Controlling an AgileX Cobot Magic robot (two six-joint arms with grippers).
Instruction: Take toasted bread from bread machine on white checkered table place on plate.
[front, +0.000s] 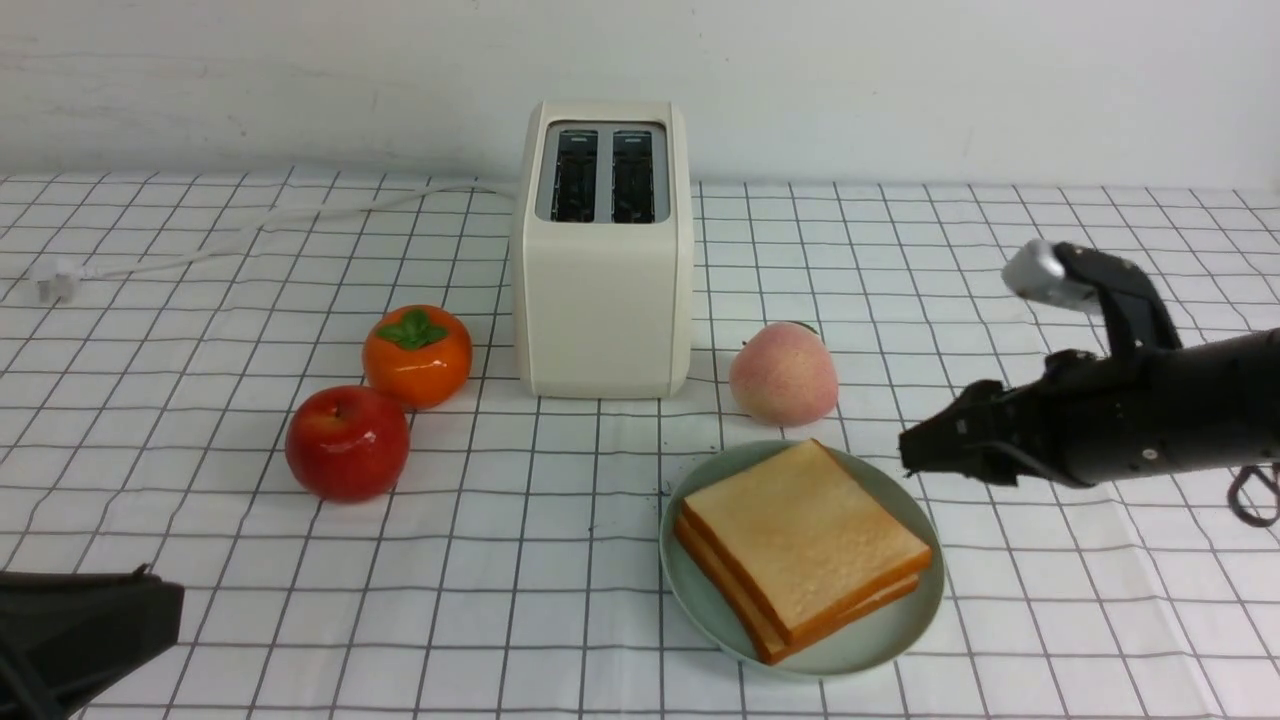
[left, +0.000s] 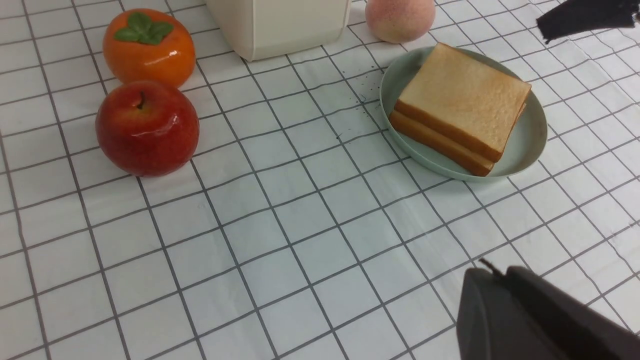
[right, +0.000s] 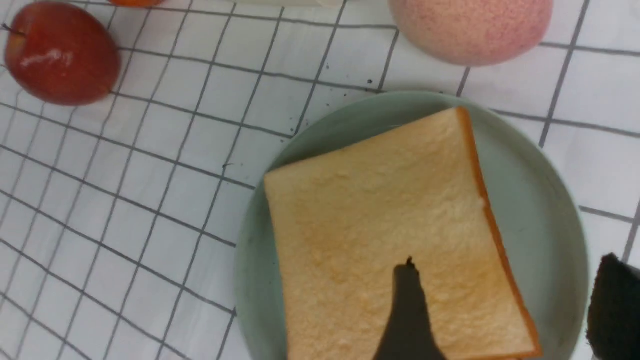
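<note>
Two slices of toasted bread (front: 805, 535) lie stacked on the pale green plate (front: 700, 610), on the white checkered table (front: 560, 520) in front of the bread machine (front: 603, 290). Both slots of the bread machine look dark and empty. My right gripper (front: 910, 455) hovers open just right of the plate and holds nothing. In the right wrist view (right: 507, 272) one finger hangs over the top slice (right: 380, 225) and the other stands past the plate's rim (right: 565, 200). My left gripper (front: 165, 610) is shut and empty at the near left corner; its tips (left: 492, 272) are pressed together.
A red apple (front: 347, 442) and an orange persimmon (front: 417, 355) sit left of the bread machine. A peach (front: 783, 373) stands between the machine and the plate. The white cord (front: 250, 235) runs left to its plug (front: 55, 280). A white wall stands behind.
</note>
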